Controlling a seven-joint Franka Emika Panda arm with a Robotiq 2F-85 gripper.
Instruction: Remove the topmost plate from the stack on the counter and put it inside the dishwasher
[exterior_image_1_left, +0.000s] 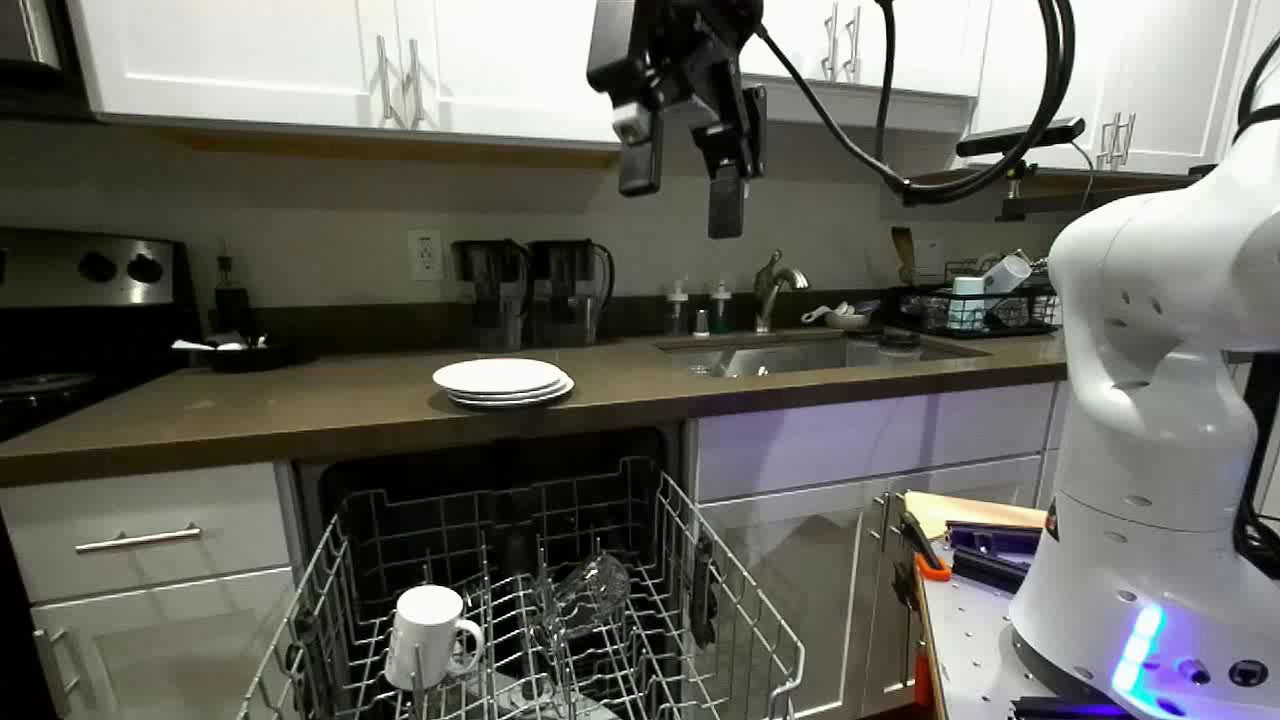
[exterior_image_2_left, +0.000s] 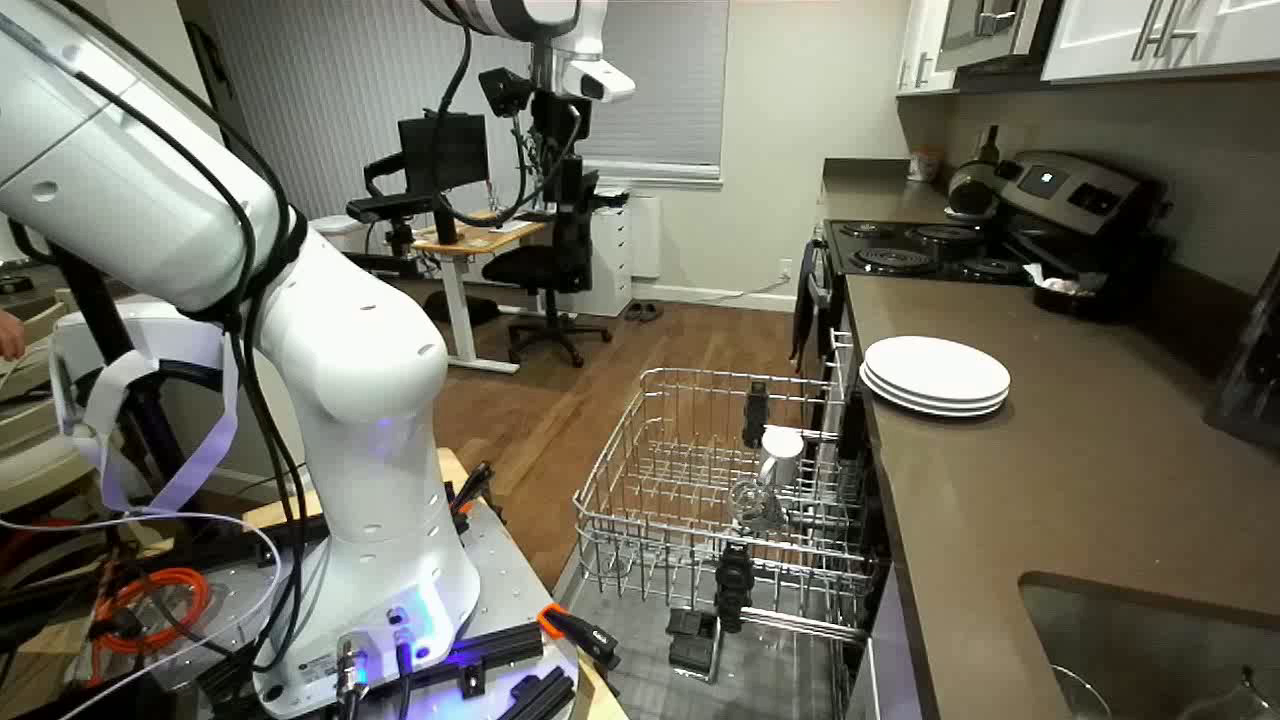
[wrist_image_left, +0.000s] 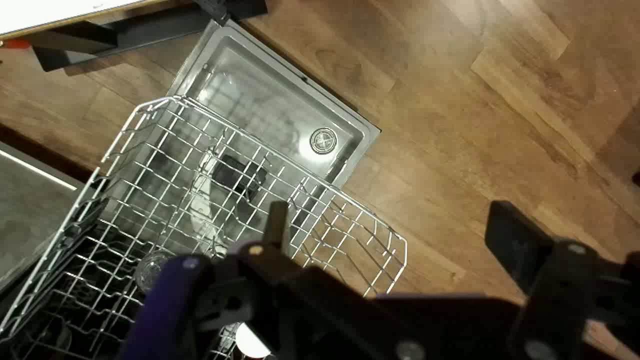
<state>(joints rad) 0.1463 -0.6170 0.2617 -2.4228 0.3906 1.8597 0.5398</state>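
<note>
The wrist view shows the fingers (wrist_image_left: 517, 244) spread well apart, one seen over the wire rack (wrist_image_left: 320, 181), the other over the wooden floor (wrist_image_left: 450, 165). In both exterior views the topmost plate (exterior_image_1_left: 498, 375) lies slightly off-centre on the stack (exterior_image_1_left: 518, 399), which sits close to the front edge of the tabletop (exterior_image_1_left: 310, 400), above the dishwasher (exterior_image_1_left: 450, 457). A white mug (exterior_image_1_left: 425, 637) stands in the rack.

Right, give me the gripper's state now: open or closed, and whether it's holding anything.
Gripper: open, holding nothing.
</note>
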